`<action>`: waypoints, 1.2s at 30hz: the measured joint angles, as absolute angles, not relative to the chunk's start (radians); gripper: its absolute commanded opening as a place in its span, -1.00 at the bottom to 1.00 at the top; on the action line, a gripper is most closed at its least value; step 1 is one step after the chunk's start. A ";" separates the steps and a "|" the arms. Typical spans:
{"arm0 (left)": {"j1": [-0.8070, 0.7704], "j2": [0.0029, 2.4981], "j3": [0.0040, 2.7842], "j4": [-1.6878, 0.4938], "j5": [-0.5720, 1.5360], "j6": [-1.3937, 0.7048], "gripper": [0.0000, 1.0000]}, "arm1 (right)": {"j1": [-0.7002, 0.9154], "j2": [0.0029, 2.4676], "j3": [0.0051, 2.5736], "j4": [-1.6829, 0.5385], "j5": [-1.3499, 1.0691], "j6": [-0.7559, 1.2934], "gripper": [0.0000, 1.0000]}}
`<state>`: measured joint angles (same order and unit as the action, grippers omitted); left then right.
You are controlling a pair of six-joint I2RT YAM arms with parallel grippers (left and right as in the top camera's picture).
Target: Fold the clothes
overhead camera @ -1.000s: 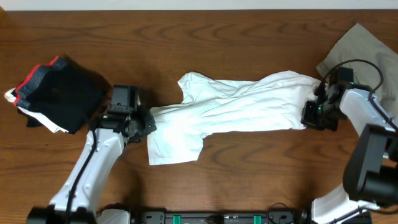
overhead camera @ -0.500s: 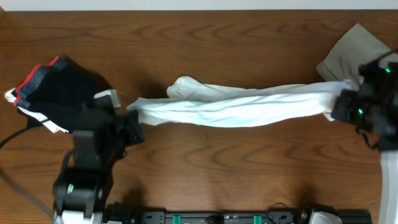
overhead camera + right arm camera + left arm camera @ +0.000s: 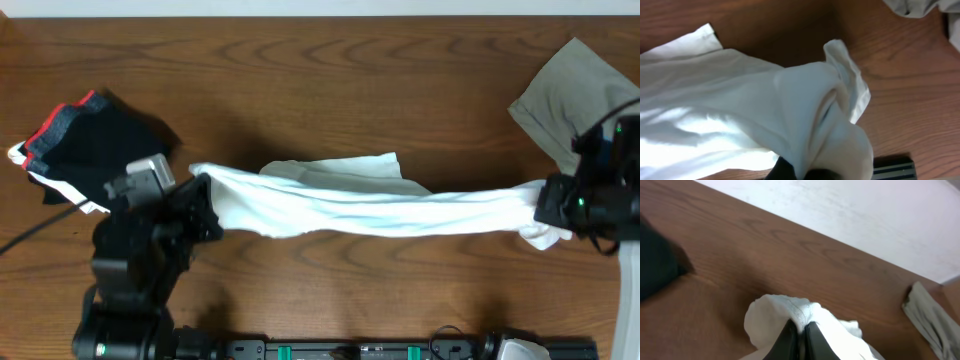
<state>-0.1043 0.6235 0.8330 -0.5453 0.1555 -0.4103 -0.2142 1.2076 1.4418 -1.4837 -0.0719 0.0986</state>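
Note:
The white T-shirt [image 3: 370, 205] hangs as a long stretched band between my two grippers above the table. My left gripper [image 3: 205, 195] is shut on its left end; in the left wrist view the black fingers [image 3: 801, 326] pinch a bunched fold of the white T-shirt [image 3: 767, 322]. My right gripper [image 3: 546, 205] is shut on the right end. In the right wrist view the white T-shirt [image 3: 740, 100] drapes over the gripper [image 3: 805, 172] and hides most of both fingers. No print shows on the shirt.
A pile of black, red-edged garments [image 3: 85, 140] lies at the left, just behind my left arm. A grey-khaki garment [image 3: 565, 95] lies at the far right corner, close behind my right gripper. Bare wooden table [image 3: 330, 90] stretches behind the shirt.
The shirt lay spread and crumpled on the table a second ago. Both grippers have pulled outward with its ends, drawing it into a taut band and lifting it off the table.

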 measured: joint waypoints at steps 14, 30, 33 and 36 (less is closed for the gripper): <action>-0.104 1.241 0.840 -0.259 0.146 -0.410 -0.88 | -0.214 1.879 1.450 -1.016 -0.089 0.109 -0.45; -0.104 1.471 0.843 -0.213 0.141 -0.382 -0.88 | -0.221 1.906 1.458 -1.117 -0.140 0.122 -0.24; -0.104 1.467 0.843 -0.237 0.142 -0.374 -0.88 | -0.228 1.868 1.458 -1.161 -0.117 0.114 -0.26; -0.104 1.460 0.843 -0.262 0.141 -0.368 -0.88 | -0.235 1.842 1.458 -1.179 -0.103 0.094 -0.31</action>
